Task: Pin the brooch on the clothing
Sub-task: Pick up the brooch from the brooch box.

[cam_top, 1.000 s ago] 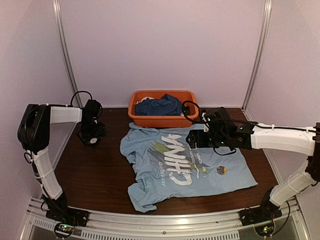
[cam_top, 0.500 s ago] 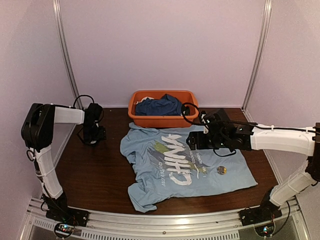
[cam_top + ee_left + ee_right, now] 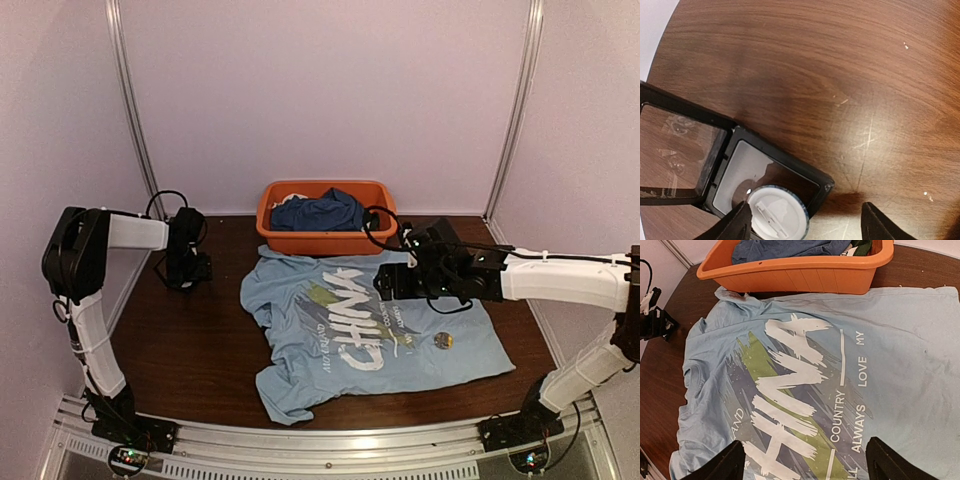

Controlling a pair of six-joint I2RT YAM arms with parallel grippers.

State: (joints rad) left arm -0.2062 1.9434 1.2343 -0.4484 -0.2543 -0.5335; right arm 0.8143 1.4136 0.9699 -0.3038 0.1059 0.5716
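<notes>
The brooch point(image 3: 443, 341) is lying flat on the clothing point(image 3: 370, 330), on plain blue cloth right of the print. The right gripper point(image 3: 390, 281), the nearer one, is hovering over the shirt's far part, its 2 fingers point(image 3: 732, 462) spread wide and holding nothing. The round disc, with no long axis, is sitting nearer the bases and rightward, outside its wrist view. The left gripper point(image 3: 807, 227), also parted and empty, is hanging well apart over an opened black case point(image 3: 790, 162) holding a white round piece point(image 3: 777, 212), possibly a badge back. Small hard metal is resting on soft, wrinkled jersey.
</notes>
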